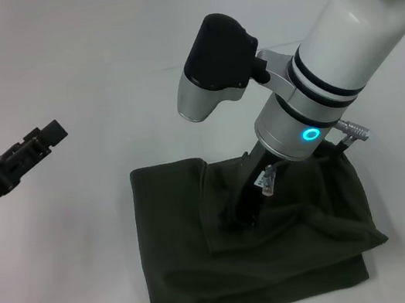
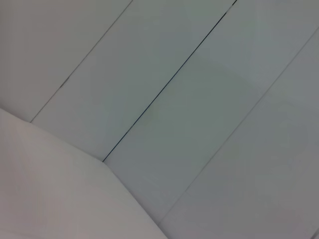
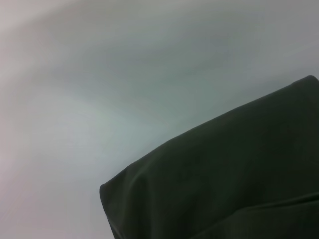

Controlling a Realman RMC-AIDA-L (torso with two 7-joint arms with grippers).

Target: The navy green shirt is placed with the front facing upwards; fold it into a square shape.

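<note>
Right gripper [image 1: 246, 214] is down on the navy green shirt [image 1: 209, 276], fingertips buried in a raised pucker of cloth about the middle of the bundle; from the head view I can't tell whether the fingers are clamped on fabric or just pressing into it, and my right wrist view shows only a shirt edge and bare table, no fingers. Shirt is already a compact, roughly square dark bundle sitting toward the near edge of the white table [image 1: 72, 300], a bit right of centre, with a loose upper layer lying skewed over the far-right part. So the thing is directly under my right wrist, not off to a side; any next move is a drag or lift from that centre point, probably toward the near-left corner of the bundle to flatten the flap. Left gripper [image 1: 20, 162] hangs well apart over the left side of the table, clear of the cloth, fingers unreadable.
</note>
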